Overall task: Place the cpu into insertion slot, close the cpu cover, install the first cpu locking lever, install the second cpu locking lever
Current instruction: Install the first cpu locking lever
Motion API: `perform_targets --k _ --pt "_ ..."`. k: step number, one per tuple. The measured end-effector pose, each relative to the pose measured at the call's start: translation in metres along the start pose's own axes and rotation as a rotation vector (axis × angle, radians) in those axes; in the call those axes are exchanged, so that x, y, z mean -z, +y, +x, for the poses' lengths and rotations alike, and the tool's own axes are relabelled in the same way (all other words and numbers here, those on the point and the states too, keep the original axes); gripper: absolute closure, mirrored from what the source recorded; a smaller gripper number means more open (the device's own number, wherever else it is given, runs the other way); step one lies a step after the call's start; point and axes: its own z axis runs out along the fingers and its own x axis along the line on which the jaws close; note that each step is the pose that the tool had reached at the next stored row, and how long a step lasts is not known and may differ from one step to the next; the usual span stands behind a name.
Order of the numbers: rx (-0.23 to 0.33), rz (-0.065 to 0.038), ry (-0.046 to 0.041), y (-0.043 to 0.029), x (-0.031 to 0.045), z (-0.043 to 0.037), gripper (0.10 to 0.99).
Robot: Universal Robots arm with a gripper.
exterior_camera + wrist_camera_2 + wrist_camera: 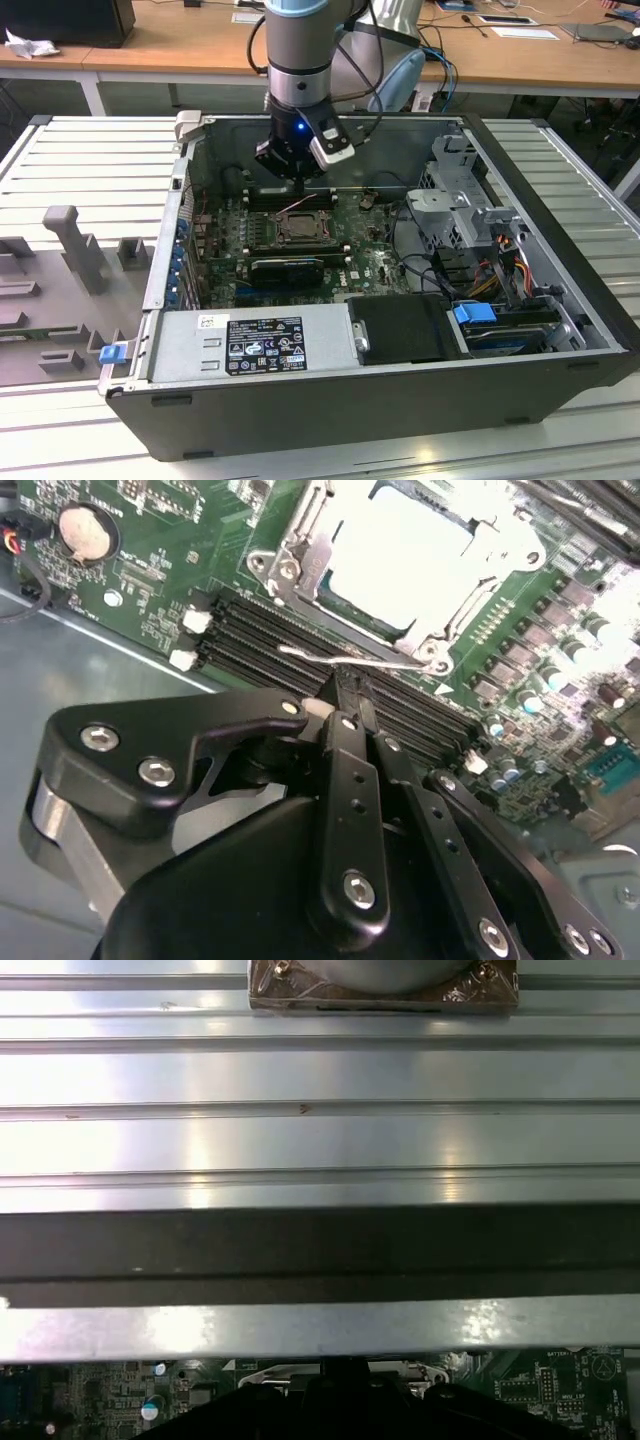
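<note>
In the second wrist view the pale cpu (400,550) lies in the insertion slot. The silver cpu cover (310,555) frames it and seems to lie down over it. A thin metal locking lever (390,666) runs along the socket's edge. My gripper (345,692) is shut, its black fingertips pressed together right at that lever. In the exterior view the gripper (297,185) hangs just behind the insertion slot (297,228) on the green board inside the open computer case. The gripper's tip (345,1368) also shows in the first wrist view, over the board.
Black memory slots (260,640) lie between the socket and the gripper, and a coin cell (82,532) sits off to one side. A black heatsink block (287,268), the power supply (255,340) and a drive cage (460,200) crowd the case. The case wall (320,1250) is close behind the gripper.
</note>
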Motion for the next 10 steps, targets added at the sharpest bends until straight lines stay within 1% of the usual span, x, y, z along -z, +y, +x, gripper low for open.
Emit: perform_targets --k 2,5,10 --pt "0.0 0.0 -0.0001 -0.0002 -0.0029 -0.0037 0.98" --pt "0.001 0.0 0.0001 -0.0003 -0.005 -0.0077 0.98" --pt "0.004 0.0 0.0003 -0.0005 -0.0083 -0.0123 0.98"
